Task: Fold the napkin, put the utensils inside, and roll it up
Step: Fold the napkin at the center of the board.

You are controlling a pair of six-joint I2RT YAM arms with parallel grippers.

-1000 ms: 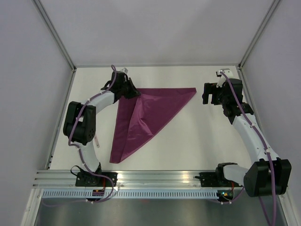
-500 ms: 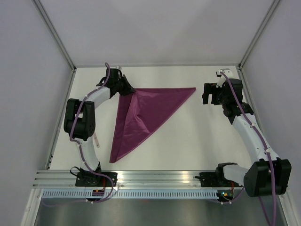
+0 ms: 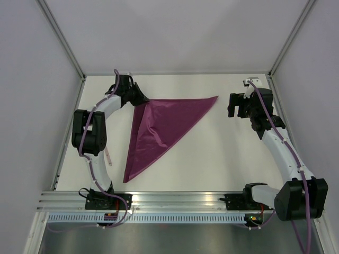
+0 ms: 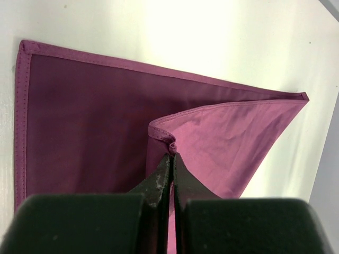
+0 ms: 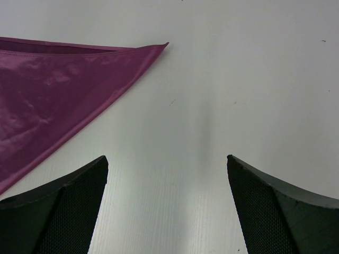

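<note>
Napkin (image 3: 159, 127) sits mid-table, folded into a triangle with its long point toward the near edge. It's lying flatter than a second ago, but the ridge down its middle still stands out. Left gripper (image 3: 141, 100) has slid toward the far left corner, fingers pinched shut on the top layer's hemmed corner. Right gripper (image 3: 237, 106) hasn't budged: fingers spread wide, just off the right tip. A pale utensil (image 3: 108, 157) lies left of the napkin.

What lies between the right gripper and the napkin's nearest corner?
Nothing but bare white table. The right wrist view shows the right gripper open and apart from the napkin, with no utensil or other thing on the stretch between them.
</note>
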